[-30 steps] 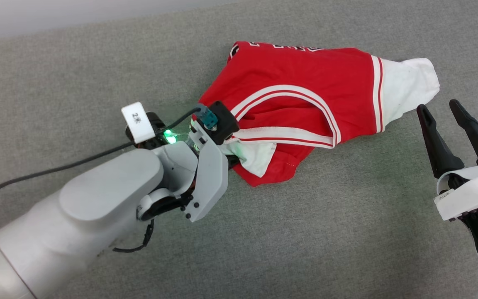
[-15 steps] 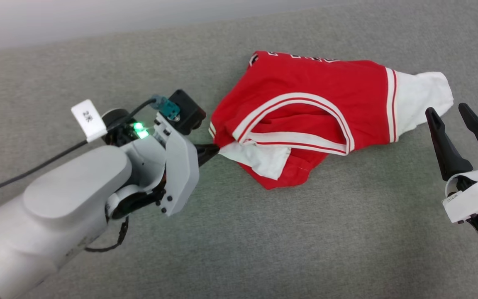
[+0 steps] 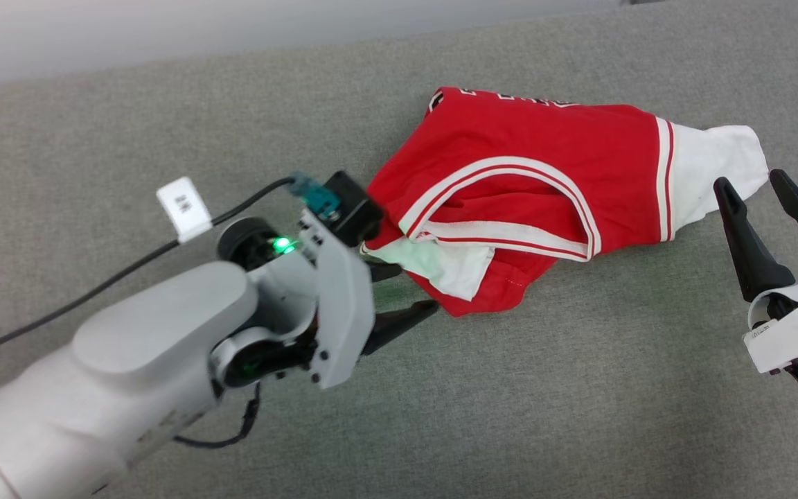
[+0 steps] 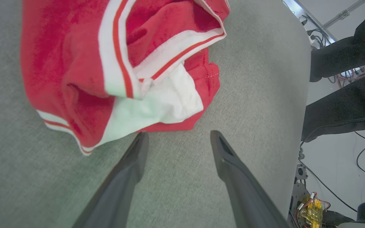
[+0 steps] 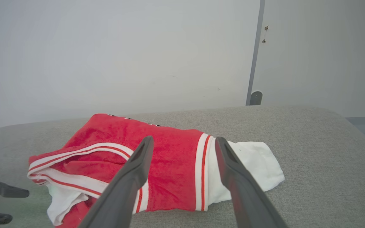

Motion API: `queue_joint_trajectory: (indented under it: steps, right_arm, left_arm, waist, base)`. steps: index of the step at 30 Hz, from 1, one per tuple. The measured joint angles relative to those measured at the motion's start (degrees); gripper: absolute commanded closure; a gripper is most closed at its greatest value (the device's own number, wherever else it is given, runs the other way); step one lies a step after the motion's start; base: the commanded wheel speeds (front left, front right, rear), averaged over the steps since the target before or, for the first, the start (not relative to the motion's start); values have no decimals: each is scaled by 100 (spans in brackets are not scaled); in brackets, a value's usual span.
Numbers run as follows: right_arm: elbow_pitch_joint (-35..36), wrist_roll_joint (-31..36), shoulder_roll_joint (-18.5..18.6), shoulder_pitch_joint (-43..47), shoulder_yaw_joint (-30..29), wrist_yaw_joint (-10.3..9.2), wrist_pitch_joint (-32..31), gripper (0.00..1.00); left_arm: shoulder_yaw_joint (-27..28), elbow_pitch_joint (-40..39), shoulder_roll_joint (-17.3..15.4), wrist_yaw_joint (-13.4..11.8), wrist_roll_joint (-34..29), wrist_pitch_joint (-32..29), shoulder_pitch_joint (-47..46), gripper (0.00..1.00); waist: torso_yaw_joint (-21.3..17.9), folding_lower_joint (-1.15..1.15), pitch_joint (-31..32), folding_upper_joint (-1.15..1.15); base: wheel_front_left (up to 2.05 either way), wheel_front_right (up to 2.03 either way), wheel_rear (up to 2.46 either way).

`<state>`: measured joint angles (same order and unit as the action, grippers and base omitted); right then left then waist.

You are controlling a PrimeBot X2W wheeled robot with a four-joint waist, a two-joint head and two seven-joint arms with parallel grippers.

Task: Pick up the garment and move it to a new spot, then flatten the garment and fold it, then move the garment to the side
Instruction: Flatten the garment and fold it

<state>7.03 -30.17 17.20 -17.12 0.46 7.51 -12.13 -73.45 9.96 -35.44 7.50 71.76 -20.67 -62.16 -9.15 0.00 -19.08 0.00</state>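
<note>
On grey fabric bench (image 3: 579,388), holds left claw (image 3: 416,287) spread just beside crumpled red-and-white jersey garment (image 3: 544,152); right claw (image 3: 749,180) apart near white sleeve (image 3: 717,159).

A grey woven-fabric counter (image 3: 579,388) with rounded corners spreads in front of me. Behind it stands a plain pale wall (image 5: 106,57) crossed by a thin grey vertical strip (image 5: 254,57). Beyond the counter's edge are two bulky black shapes (image 4: 344,107), tangled cables (image 4: 320,39) and a light floor (image 4: 337,177).

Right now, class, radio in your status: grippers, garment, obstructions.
Left gripper open, empty, beside garment. Right gripper open by its white sleeve. Garment crumpled on grey surface. Nothing in the way.
</note>
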Motion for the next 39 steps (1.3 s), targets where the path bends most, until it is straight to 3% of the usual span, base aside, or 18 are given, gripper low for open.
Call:
queue_joint_trajectory:
  steps: [13, 26, 27, 29, 31, 37, 39]
  right_arm:
    - [-43, -1, -115, -44, 97, 0, 123, 0]
    - [-110, -96, -149, -74, 148, 0, 208, 0]
    - [-110, -97, -149, -82, 157, 0, 207, 0]
    - [-109, -97, -147, -94, 174, 0, 205, 0]
    - [-107, -97, -141, -107, 188, 0, 203, 0]
    - [-68, -96, -125, -113, 215, 0, 170, 0]
    - [-59, -91, -123, -113, 214, 0, 169, 0]
  left_arm:
    - [1, 297, 677, 0, -493, -357, -273, 0]
    - [3, 565, 667, 0, -1074, -350, -151, 0]
    - [2, 567, 671, 0, -1074, -348, -132, 2]
    - [2, 577, 672, 0, -1087, -321, -123, 20]
    - [2, 594, 672, 0, -1139, -298, -124, 50]
    - [2, 664, 690, 0, -1214, -192, -122, 69]
    - [2, 681, 695, 0, -1232, -176, -122, 80]
  waist:
    - [-249, 0, -225, 0]
    - [-399, 0, -334, 0]
    - [-393, 0, -335, 0]
    - [-382, 0, -333, 0]
    - [-375, 0, -331, 0]
    - [-366, 0, -334, 0]
    - [-362, 0, -336, 0]
  base:
    - [0, 0, 0]
    - [0, 0, 0]
    - [0, 0, 0]
    - [0, 0, 0]
    - [0, 0, 0]
    - [0, 0, 0]
    - [0, 0, 0]
